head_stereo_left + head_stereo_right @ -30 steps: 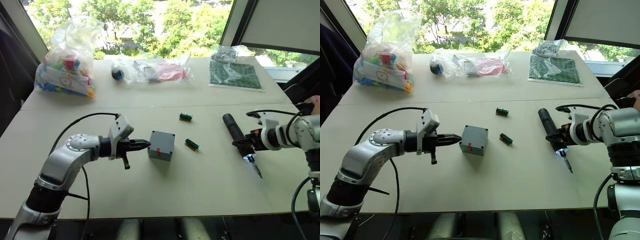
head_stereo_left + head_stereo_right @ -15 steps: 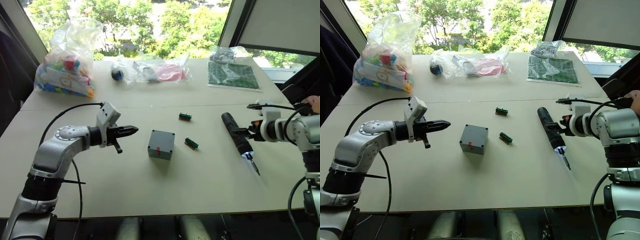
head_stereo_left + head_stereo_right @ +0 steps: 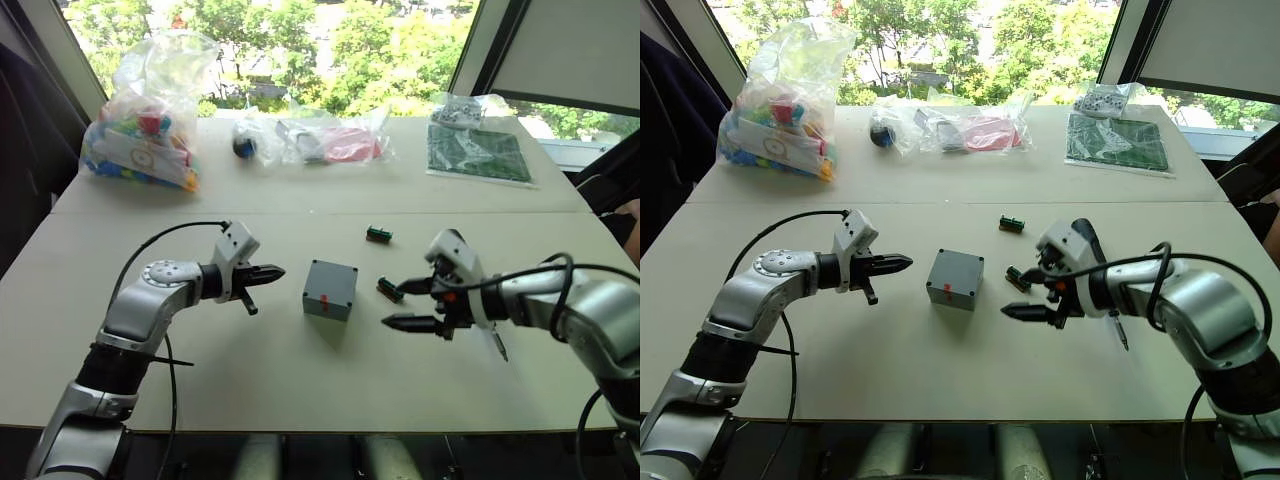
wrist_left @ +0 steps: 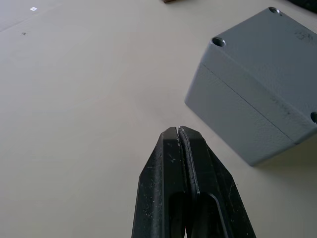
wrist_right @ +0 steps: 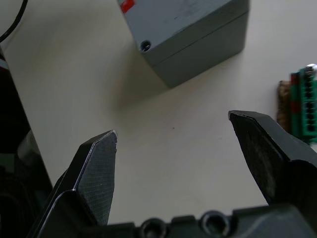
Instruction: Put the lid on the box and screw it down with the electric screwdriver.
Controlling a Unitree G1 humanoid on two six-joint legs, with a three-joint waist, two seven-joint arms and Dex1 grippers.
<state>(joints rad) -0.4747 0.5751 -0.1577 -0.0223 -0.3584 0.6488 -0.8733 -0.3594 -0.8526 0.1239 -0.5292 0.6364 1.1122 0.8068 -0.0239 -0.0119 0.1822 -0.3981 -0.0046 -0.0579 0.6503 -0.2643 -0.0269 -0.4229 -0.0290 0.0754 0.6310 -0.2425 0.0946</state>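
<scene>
Released from the electric screwdriver (image 3: 1115, 325), right end effector (image 3: 408, 303) has swung in beside the box (image 3: 330, 290) — fingers spread wide; left end effector (image 3: 275, 271) clenched, pointing at matte grey plastic.

box (image 3: 330, 289) flanked by bare table (image 3: 250, 370) (green block (image 3: 387, 289) beside)

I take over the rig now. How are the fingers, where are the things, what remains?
Left gripper: fingers shut, empty, pointing at the box from its left.
Right gripper: fingers open, empty, on the box's right.
The lid sits on the box.
The electric screwdriver lies on the table behind the right gripper.
Left to do: pick it up, drive the screws; corner holes look empty.
</scene>
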